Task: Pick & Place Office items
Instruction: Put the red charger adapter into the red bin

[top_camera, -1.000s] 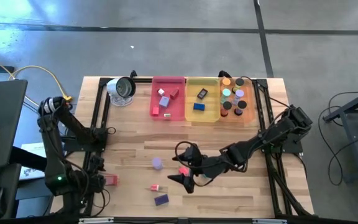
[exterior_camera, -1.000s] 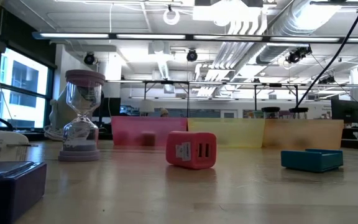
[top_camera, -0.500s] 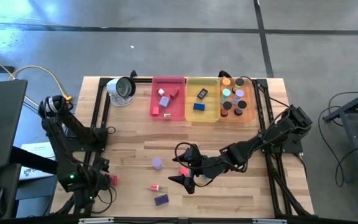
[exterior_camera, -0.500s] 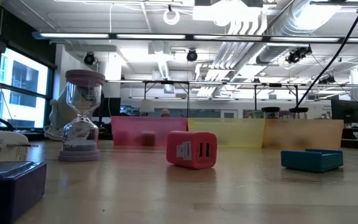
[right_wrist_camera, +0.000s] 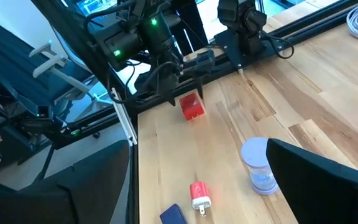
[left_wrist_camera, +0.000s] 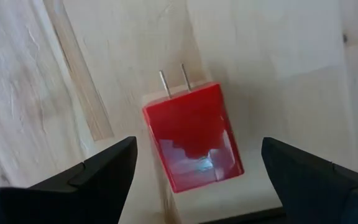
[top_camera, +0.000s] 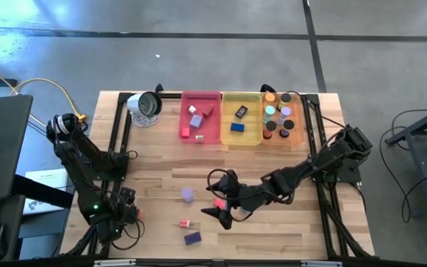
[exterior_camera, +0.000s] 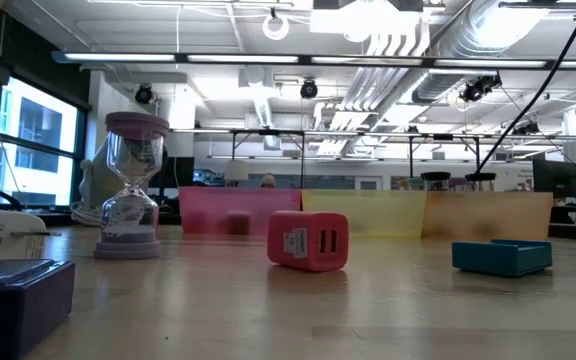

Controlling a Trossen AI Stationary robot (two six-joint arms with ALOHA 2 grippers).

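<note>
Left gripper (top_camera: pixel 128 212) first: hangs at the near-left corner of the table (top_camera: pixel 288 237), fingers spread wide and gripping nothing, straddling the red plug (left_wrist_camera: pixel 193 138) that lies flat on the wood with prongs pointing away from the wrist. Sits square over the plug's long sides, probably so that closing catches the flat faces, not the prongs. Over to the right gripper (top_camera: pixel 219 197): reaches high across the table's middle, likewise spread and empty, poised above a small red piece (top_camera: pixel 218 202). Close by lie more loose items: a lavender cylinder (top_camera: pixel 187 194) just to the left, a small pink-and-red piece (top_camera: pixel 185 223) nearer, a purple block (top_camera: pixel 192 238) by the near edge. Along the far edge stand the pink tray (top_camera: pixel 200 95), yellow tray (top_camera: pixel 241 142) and orange tray (top_camera: pixel 300 122), already partly filled, with a silver-and-white round object (top_camera: pixel 145 107) to their left. Leaves broad bare wood between loose pieces and trays for carrying. Tighter on the left: plug near the table edge and the arm's frame, so best lifted straight up before swinging far.
</note>
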